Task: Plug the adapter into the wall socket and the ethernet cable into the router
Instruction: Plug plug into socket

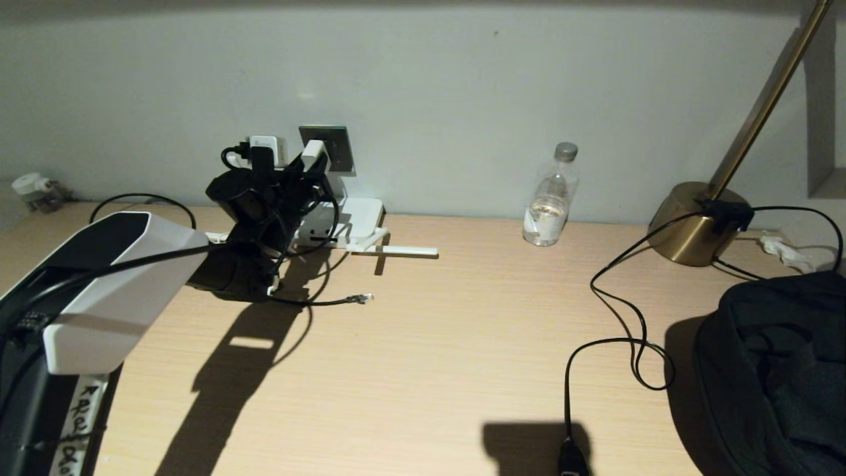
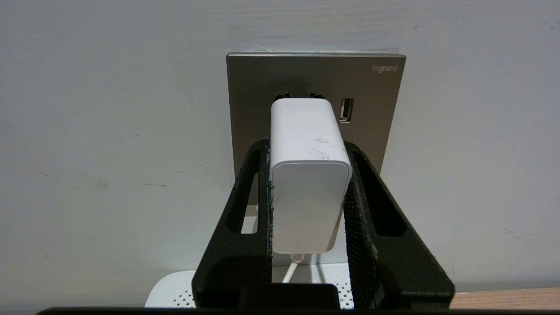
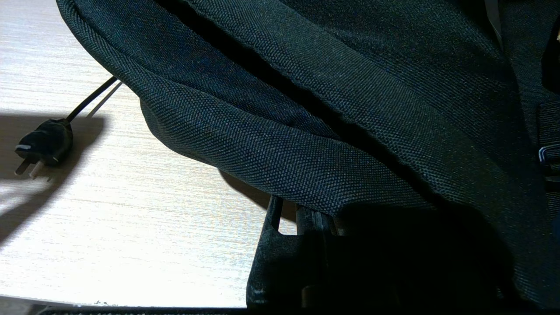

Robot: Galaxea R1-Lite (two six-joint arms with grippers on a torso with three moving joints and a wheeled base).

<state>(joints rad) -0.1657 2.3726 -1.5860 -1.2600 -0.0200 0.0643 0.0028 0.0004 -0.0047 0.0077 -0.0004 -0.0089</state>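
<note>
From the head view, your left gripper [image 1: 310,168] is up at the wall socket [image 1: 334,147], while the ethernet cable [image 1: 330,302] lies loose on the desk [image 1: 429,344] near the router [image 1: 360,221]. At the left wrist, your fingers [image 2: 258,192] clamp the adapter [image 2: 308,175] against the socket; push off-axis and the pins could jam. The right wrist view shows a black bag [image 3: 350,109] over that gripper, and whether it grips anything I cannot tell.

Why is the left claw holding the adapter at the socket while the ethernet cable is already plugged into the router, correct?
Not quite. The head view shows the ethernet cable lying loose on the desk, its connector free and short of the router. The rest stands: in the left wrist view the left claw grips the adapter against the wall socket.
</note>
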